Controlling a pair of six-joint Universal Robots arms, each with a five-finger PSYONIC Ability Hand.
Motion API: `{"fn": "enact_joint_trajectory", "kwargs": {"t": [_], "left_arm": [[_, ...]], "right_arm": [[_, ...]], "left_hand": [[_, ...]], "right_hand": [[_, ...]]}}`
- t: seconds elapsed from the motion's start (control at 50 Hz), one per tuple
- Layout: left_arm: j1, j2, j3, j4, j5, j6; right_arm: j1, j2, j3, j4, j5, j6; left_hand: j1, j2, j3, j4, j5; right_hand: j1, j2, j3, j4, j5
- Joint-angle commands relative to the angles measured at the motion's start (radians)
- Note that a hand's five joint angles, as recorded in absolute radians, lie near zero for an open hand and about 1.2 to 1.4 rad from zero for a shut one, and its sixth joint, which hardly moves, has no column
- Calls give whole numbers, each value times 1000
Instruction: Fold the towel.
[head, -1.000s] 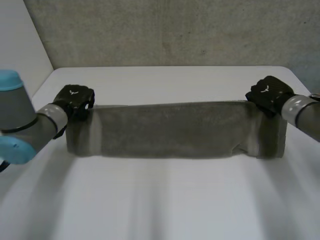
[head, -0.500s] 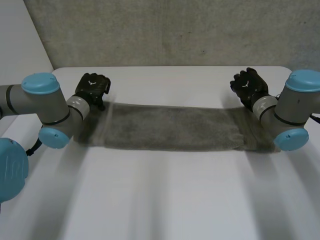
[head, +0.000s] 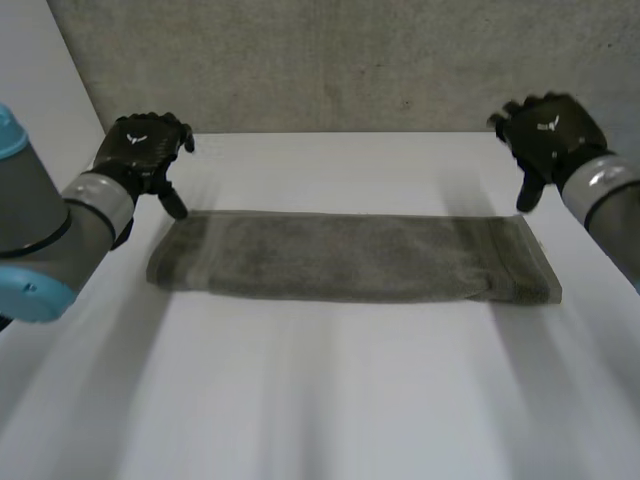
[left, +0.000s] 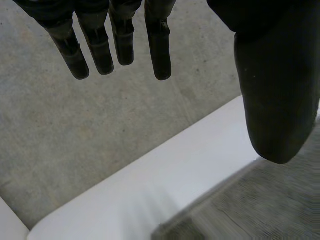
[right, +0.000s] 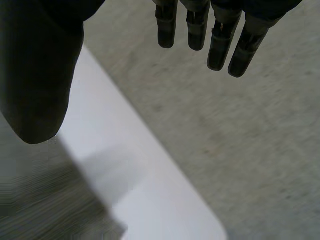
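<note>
White tabletop (head: 330, 400) carrying grey towel (head: 350, 255), apparently lying folded lengthwise. Hovering open-fingered and empty, left hand (head: 145, 150) and right hand (head: 548, 130); crosswise folding seemingly outstanding.

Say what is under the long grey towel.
The grey towel lies flat on the white table, which shows all around it. The tabletop directly beneath it is covered.

Towel (head: 350, 257) on table (head: 330, 400); hands apparently above ends.
</note>
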Motion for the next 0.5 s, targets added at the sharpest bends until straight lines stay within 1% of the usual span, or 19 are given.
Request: {"fn": "enact_joint_trajectory", "kwargs": {"t": [0.02, 0.06, 0.08, 0.12, 0.14, 0.16, 0.24, 0.28, 0.34, 0.38, 0.4, 0.44, 0.46, 0.5], "left_arm": [[1, 102, -226, 92, 1, -24], [4, 105, -299, 158, 1, -51], [4, 105, -300, 158, 1, -51], [13, 102, -346, 204, 3, -77], [13, 102, -346, 204, 3, -77], [15, 94, -359, 219, 3, -88], [15, 80, -367, 233, 4, -94], [15, 64, -360, 233, 4, -96], [15, 60, -358, 235, 4, -96], [16, 60, -358, 235, 4, -96], [16, 60, -358, 235, 4, -96], [16, 60, -360, 236, 4, -96], [16, 60, -360, 236, 4, -96], [16, 60, -361, 236, 4, -96]], "right_arm": [[-8, -36, 142, 109, -16, -24], [-44, -15, 195, 103, -19, -44], [-45, -14, 195, 103, -19, -44], [-84, 47, 226, 69, -19, -73], [-85, 47, 226, 69, -19, -73], [-95, 82, 231, 40, -21, -86], [-114, 139, 234, -19, -33, -90], [-131, 195, 228, -75, -41, -92], [-132, 220, 221, -97, -44, -92], [-137, 252, 215, -121, -45, -89], [-137, 252, 215, -121, -45, -89], [-144, 277, 203, -132, -45, -90], [-144, 277, 203, -132, -45, -90], [-146, 298, 186, -134, -45, -90]], "left_hand": [[-53, -55, -60, -67, -20], [-53, -55, -60, -67, -20], [-53, -55, -60, -67, -20], [-53, -55, -60, -67, -20], [-53, -55, -60, -67, -20], [-53, -55, -60, -67, -20], [-53, -55, -60, -67, -20], [-53, -55, -60, -67, -20], [-53, -55, -60, -67, -20], [-53, -55, -60, -67, -20], [-53, -55, -60, -67, -20], [-56, -57, -63, -70, -23], [-56, -57, -63, -70, -23], [-56, -57, -63, -70, -23]], "right_hand": [[-54, -80, -68, -74, -56], [44, 18, 30, 23, 42], [44, 18, 31, 24, 43], [77, 50, 63, 56, 75], [77, 50, 63, 56, 75], [103, 76, 89, 82, 101], [165, 138, 151, 144, 163], [244, 217, 230, 223, 242], [282, 256, 269, 262, 281], [376, 349, 362, 355, 374], [376, 350, 362, 356, 375], [563, 537, 549, 542, 561], [564, 538, 550, 544, 562], [827, 800, 813, 806, 825]]}}
